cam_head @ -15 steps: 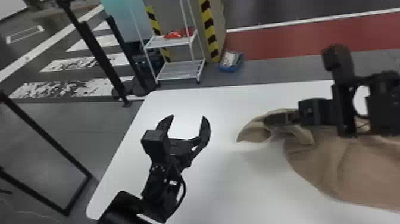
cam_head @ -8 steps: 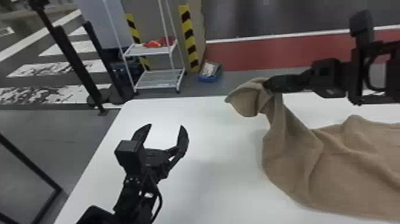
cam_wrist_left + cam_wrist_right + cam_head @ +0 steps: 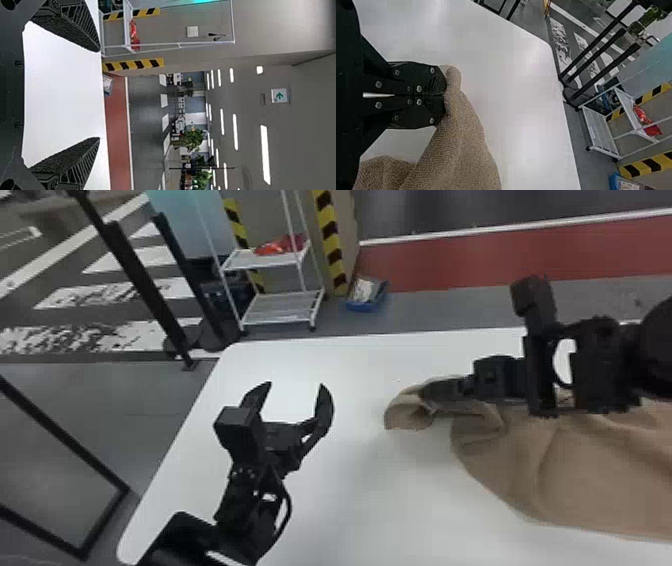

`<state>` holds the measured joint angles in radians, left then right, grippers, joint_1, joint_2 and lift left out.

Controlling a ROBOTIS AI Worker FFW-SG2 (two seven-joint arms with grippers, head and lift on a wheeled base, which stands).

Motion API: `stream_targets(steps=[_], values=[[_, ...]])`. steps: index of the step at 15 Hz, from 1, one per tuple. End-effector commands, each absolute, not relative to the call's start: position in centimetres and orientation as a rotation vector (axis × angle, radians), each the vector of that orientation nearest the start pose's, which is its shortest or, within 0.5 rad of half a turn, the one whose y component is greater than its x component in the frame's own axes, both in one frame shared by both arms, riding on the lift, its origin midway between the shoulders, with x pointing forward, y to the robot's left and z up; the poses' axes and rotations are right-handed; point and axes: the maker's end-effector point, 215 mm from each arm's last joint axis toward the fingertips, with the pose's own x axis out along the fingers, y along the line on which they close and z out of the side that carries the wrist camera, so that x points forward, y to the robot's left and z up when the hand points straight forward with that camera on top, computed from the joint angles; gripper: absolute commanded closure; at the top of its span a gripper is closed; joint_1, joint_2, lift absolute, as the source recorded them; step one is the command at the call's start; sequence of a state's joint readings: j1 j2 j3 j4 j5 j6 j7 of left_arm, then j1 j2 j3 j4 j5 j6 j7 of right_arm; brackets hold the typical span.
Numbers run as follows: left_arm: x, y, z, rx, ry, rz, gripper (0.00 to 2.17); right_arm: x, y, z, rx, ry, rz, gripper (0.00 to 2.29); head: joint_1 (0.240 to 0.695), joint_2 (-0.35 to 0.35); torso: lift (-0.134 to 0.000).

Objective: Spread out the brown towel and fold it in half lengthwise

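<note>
One end of the brown towel [image 3: 590, 475] is clamped in the right pincer [image 3: 444, 94], presumably for spreading, while the left pincer [image 3: 296, 385] is held wide apart, empty.

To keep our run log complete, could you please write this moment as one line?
right gripper: jaws shut on brown towel | left gripper: jaws open, empty | brown towel: rumpled on white table

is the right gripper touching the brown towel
Touching: the right wrist view shows the right gripper shut on the brown towel, cloth pinched at its fingertips.
</note>
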<state>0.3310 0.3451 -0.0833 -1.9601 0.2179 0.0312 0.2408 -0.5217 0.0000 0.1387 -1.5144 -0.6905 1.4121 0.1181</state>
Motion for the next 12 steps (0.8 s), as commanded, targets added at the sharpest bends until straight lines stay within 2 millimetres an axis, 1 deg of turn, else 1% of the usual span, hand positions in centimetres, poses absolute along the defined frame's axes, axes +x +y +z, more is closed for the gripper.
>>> stream_targets(steps=[1,2,3,4,6,7,9,12], values=[[49.8,27.8,-31.8,0.08,-0.001,0.04,0.08,53.0,3.4,-36.9,0.313,0.974,0.752,1.84,0.695,0.311,-0.125],[49.8,27.6,-31.8,0.079,0.0,0.037,0.08,52.3,3.6,-37.8,0.291,1.003,0.751,1.76,0.695,0.315,-0.125],[49.8,27.5,-31.8,0.078,-0.001,0.036,0.08,51.2,3.5,-38.7,0.282,1.038,0.754,1.54,0.695,0.318,-0.125],[49.9,27.4,-31.8,0.079,0.001,0.035,0.08,50.0,3.5,-39.5,0.28,1.072,0.762,1.23,0.695,0.321,-0.125],[49.9,27.4,-31.8,0.079,-0.001,0.035,0.08,47.6,2.7,-40.5,0.268,1.166,0.778,0.08,0.695,0.327,-0.125],[49.9,27.5,-31.8,0.079,0.0,0.037,0.08,48.2,2.6,-39.8,0.268,1.149,0.777,0.0,0.695,0.33,-0.125],[49.9,27.5,-31.8,0.079,-0.001,0.037,0.08,49.4,2.2,-38.1,0.282,1.109,0.777,0.0,0.695,0.33,-0.125],[49.9,27.5,-31.9,0.079,0.0,0.036,0.08,51.3,1.5,-34.5,0.326,1.022,0.791,0.05,0.695,0.322,-0.125]])
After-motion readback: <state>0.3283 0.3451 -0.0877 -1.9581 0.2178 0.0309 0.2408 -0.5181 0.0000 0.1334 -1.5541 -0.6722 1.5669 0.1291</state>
